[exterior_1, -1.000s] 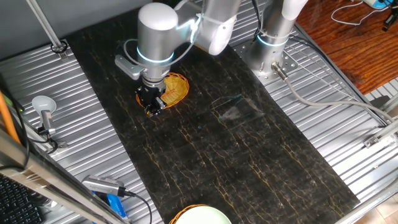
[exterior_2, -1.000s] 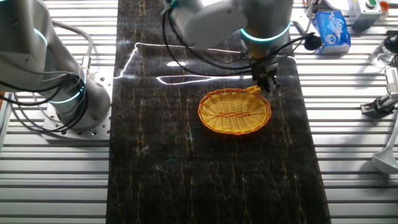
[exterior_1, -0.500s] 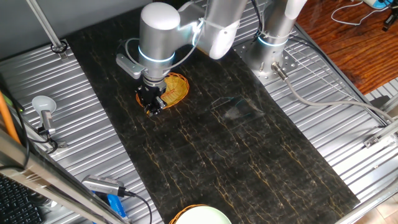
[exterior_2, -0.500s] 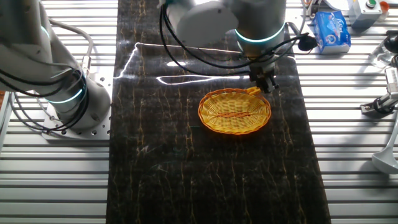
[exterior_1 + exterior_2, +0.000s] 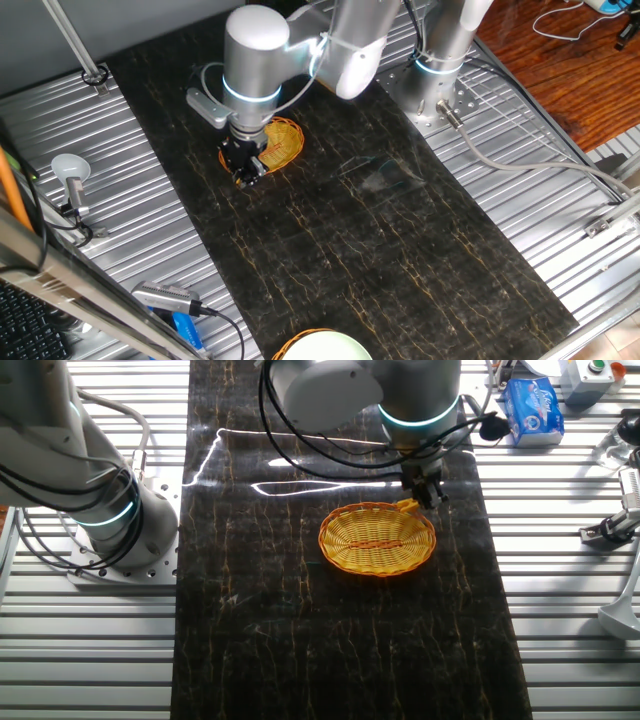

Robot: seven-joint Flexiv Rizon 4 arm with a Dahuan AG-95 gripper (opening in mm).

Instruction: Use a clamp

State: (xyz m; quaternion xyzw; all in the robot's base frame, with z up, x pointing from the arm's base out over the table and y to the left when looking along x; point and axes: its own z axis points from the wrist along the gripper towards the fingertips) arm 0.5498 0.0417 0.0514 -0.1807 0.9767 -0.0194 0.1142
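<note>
The round yellow-orange woven basket [image 5: 377,540] lies on the dark mat; in one fixed view only part of the basket [image 5: 285,140] shows behind the arm. My gripper [image 5: 427,497] points down at the basket's far right rim, also seen in one fixed view [image 5: 243,172]. A tiny yellow-orange clamp [image 5: 407,506] sits at the rim right by the fingertips; an orange bit of the clamp [image 5: 246,180] shows between the black fingers. The jaws look closed on it. How the clamp meets the rim is hidden by the gripper.
A second arm's base [image 5: 110,520] stands on the slatted table left of the mat. A blue packet [image 5: 532,408] lies at the back right. A white bowl [image 5: 325,347] sits at the mat's near end. A metal fixture [image 5: 70,180] stands on the left.
The arm's upper part has shifted slightly; the gripper stays at the basket's rim with the clamp in it. The basket has not moved.
</note>
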